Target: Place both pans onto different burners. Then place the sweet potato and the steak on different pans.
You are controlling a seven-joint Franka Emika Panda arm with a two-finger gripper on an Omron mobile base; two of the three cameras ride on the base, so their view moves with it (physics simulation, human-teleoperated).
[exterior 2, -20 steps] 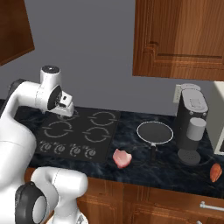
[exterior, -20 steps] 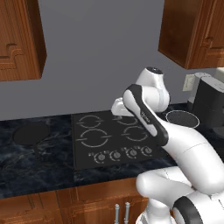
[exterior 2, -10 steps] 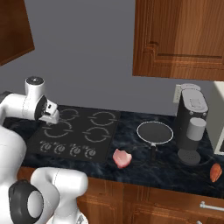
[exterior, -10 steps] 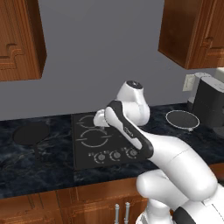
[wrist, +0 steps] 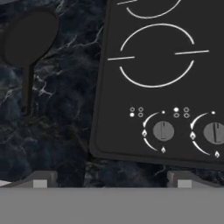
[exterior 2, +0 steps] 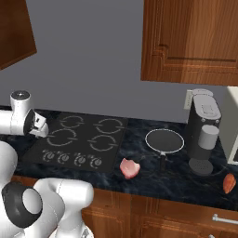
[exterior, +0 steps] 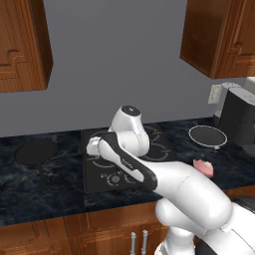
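Dark marbled stone formed the counter (exterior: 30, 199), running under brown wooden wall cabinets (exterior 2: 190, 42) and a plain grey wall. Set flush in it was the flat black cooktop (exterior 2: 79, 139), its four burners (exterior 2: 109, 125) drawn as pale rings, all bare, with a row of knobs (wrist: 162, 130) along the front edge. A white arm (exterior: 174, 184) reached from the base across the front of the cooktop toward its left side.

At the right end of the counter, by the wall, stood a dark coffee machine (exterior 2: 204, 132). Just left of it lay the silver-rimmed pan (exterior 2: 164, 140), flat on the stone and well clear of the cooktop. The all-black pan (exterior: 36, 151) sat on the counter to the left of the cooktop, its thin handle pointing toward the counter's front edge; in the hand view it showed at the upper left (wrist: 30, 37), apart from the cooktop's edge.

The steak (exterior 2: 129, 168) rested on the counter near the front edge, just off the cooktop's right front corner and in front of the silver-rimmed pan. The sweet potato (exterior 2: 228, 183) lay far to the right, near the front edge, beyond the coffee machine.

The gripper (wrist: 112, 180) hung above the cooktop's left front corner, fingertips (wrist: 40, 180) spread wide with nothing between them.
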